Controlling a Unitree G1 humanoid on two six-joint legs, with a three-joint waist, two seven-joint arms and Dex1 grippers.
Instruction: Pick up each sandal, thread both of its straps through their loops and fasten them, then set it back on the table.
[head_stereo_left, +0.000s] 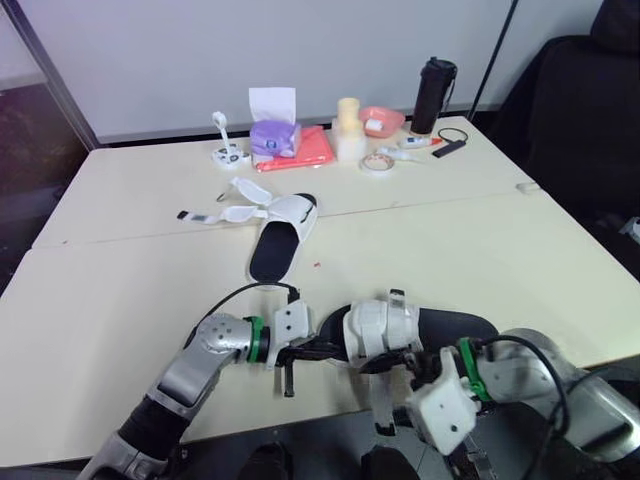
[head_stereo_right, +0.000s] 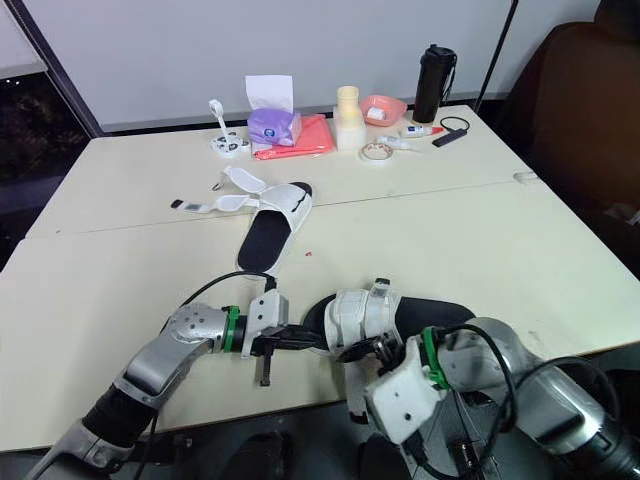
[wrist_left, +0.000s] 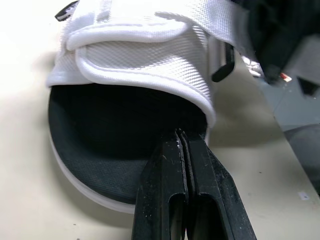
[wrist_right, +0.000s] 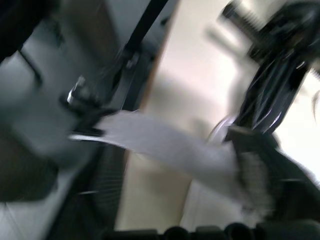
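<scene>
— Status? Which step?
— You're on the near sandal (head_stereo_left: 380, 325), lower centre of frame, at the table (head_stereo_left: 520, 250) edge btwn both grippers. Strap-fastening stage, I'd say.
— Grips?
— Left gripper (wrist_left: 181, 132): fingers (wrist_left: 165, 170) pressed together, tips on the black footbed under the front strap, nothing clearly pinched. Right gripper (head_stereo_left: 400, 372): at the strap side, grip can't tell.
— Next?
— Prob. cinch the strap, set it down, then the 2nd sandal (head_stereo_left: 283, 235), mid-frame, straps loose.

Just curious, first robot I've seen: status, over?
Left gripper shut, tips on near sandal's footbed. Right gripper beside it. Far sandal: straps loose. Clutter far back.
</scene>
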